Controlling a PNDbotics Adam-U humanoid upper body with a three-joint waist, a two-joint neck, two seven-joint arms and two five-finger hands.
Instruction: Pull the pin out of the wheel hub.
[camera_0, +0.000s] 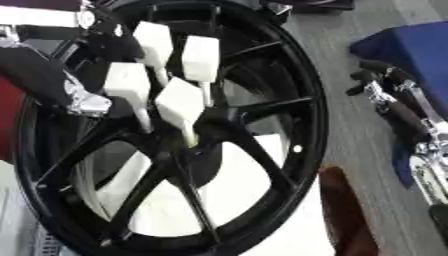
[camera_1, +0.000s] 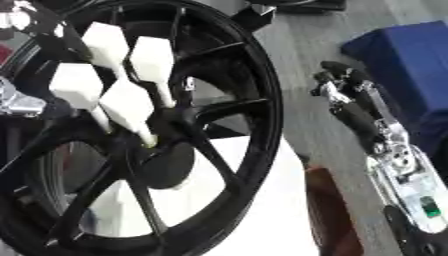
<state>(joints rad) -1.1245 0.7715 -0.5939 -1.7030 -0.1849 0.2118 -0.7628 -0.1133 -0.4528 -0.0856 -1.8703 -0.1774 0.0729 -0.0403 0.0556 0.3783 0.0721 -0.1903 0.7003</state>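
- Four white pins, each with a broad cube-shaped head on a thin stem, are seen seated around the centre of the black wheel hub; none has been drawn out, so the task is judged to be at its start, with the grasp and the pull both left to do.
- The black spoked wheel is shown lying flat, face up, filling the frame to the left of the robot's right arm; its spokes fan out from the hub over a white surface.
- At the upper left of the hub, the left hand is seen with its dark, silver-jointed fingers, just beside the leftmost pin head; its fingers are in view above the wheel, spread apart.
- Whether that hand is touching any pin cannot be told.
- To the right of the hub, well clear of the rim, the right hand is held idle over the grey floor, its dark fingers loosely bent and holding nothing, the silver and black forearm trailing toward the lower right corner.
- Beyond the right hand, farther still from the hub, a blue block is seen; a brown object lies just below the rim.
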